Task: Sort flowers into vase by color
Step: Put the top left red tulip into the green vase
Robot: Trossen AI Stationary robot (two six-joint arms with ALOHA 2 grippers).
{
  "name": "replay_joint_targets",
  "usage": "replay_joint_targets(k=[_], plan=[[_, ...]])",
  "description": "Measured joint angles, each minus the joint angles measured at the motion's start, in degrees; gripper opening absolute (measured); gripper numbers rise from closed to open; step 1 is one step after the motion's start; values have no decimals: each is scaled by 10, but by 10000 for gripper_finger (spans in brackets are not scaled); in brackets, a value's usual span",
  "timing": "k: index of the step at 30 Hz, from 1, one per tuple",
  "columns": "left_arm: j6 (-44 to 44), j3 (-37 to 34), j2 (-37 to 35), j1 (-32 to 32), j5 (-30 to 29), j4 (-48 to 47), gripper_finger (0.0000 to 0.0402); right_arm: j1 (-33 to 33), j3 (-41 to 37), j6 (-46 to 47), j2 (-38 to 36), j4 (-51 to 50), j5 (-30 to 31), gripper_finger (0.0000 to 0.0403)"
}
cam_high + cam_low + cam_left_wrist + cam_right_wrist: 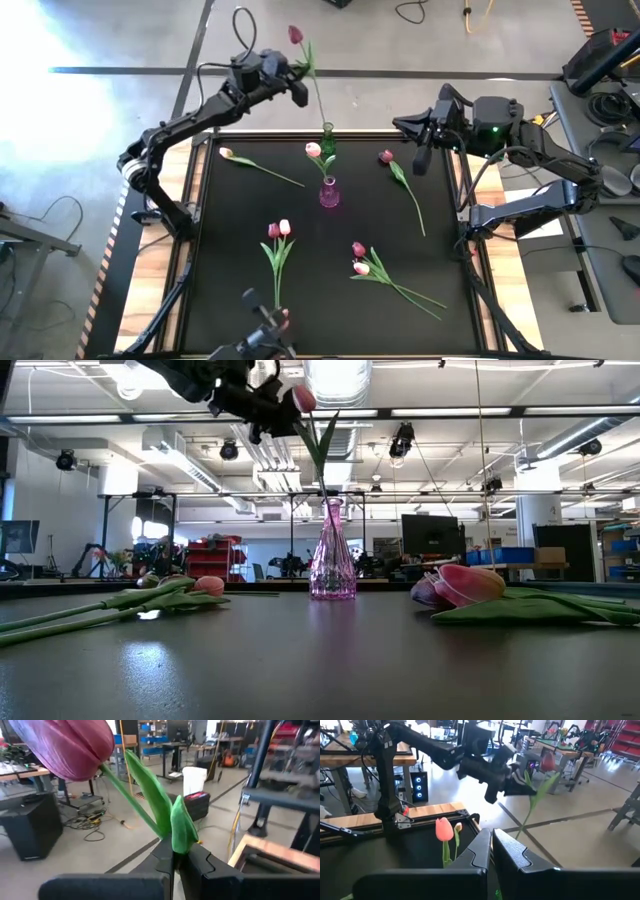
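Showing an early stage: left gripper [300,88], fingers clamped on a maroon tulip [296,35] above the green vase [327,140]; one pink tulip [313,150] vased, six tulips [279,230] lying loose; right gripper [421,160] closed, empty.

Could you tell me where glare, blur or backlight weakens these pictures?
High view: bright glare washes out the floor at the upper left. Low view: ceiling lights backlight the pink vase, and the mat shows a sheen. Left wrist view: the dark tulip is close and soft; the room behind is blurred.
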Motion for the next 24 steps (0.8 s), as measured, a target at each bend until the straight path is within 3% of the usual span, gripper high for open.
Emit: replay_joint_targets(k=[11, 24], plan=[[10, -1, 55, 0, -23, 70, 0, 0, 0, -1, 0, 6, 0, 13], [40, 4, 60, -1, -27, 73, 0, 0, 0, -2, -1, 9, 0, 13]])
